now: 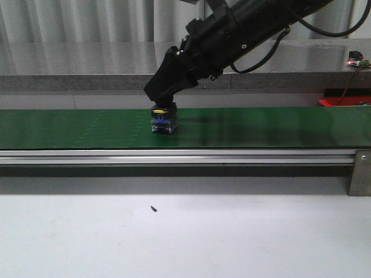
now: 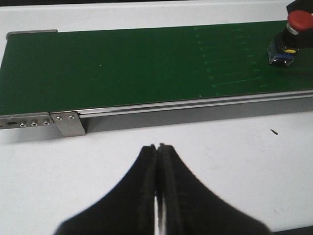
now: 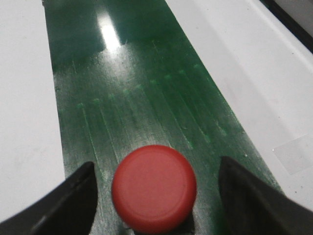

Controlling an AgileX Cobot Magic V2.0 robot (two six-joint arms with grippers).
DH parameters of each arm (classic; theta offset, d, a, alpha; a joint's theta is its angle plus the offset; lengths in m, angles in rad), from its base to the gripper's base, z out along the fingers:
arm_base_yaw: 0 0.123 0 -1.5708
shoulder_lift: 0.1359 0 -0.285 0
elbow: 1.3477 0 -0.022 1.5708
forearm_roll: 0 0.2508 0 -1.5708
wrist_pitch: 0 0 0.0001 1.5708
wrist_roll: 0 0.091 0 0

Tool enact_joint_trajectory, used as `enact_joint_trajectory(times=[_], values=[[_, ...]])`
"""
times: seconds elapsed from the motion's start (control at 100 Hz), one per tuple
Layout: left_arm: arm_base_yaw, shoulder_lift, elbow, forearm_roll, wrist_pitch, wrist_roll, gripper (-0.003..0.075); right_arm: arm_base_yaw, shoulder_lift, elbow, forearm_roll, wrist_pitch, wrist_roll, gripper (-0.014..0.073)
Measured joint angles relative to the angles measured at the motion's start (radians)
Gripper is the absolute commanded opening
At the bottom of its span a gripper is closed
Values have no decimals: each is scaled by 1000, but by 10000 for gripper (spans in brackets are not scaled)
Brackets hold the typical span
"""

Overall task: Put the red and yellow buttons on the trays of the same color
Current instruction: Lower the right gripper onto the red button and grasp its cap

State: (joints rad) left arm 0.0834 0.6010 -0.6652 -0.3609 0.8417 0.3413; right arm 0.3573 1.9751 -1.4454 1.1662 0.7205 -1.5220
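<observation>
One red button (image 3: 154,187) is shown standing on the green conveyor belt (image 1: 261,127), bracketed by the wide-open, empty right claw (image 3: 155,196); it is judged not yet gripped. The left claw (image 2: 158,196) is seen pressed closed, empty, over the white surface (image 1: 185,237). A red tray is partly visible behind the belt, and the button's cap is hidden in the front view.
</observation>
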Motion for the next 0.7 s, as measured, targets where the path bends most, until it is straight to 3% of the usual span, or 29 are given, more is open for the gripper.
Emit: enact_joint_trajectory(times=[0.12,0.29,0.37,0.7], values=[[0,0,0,0,0,0,-20,0,0,0,0,0,0,480],[0,0,0,0,0,0,-20,0,0,0,0,0,2,241],[0,0,0,0,0,0,-20,0,0,0,0,0,2,167],[0,0,0,0,0,0,-20,-4,-10,0,0,-2,2,164]])
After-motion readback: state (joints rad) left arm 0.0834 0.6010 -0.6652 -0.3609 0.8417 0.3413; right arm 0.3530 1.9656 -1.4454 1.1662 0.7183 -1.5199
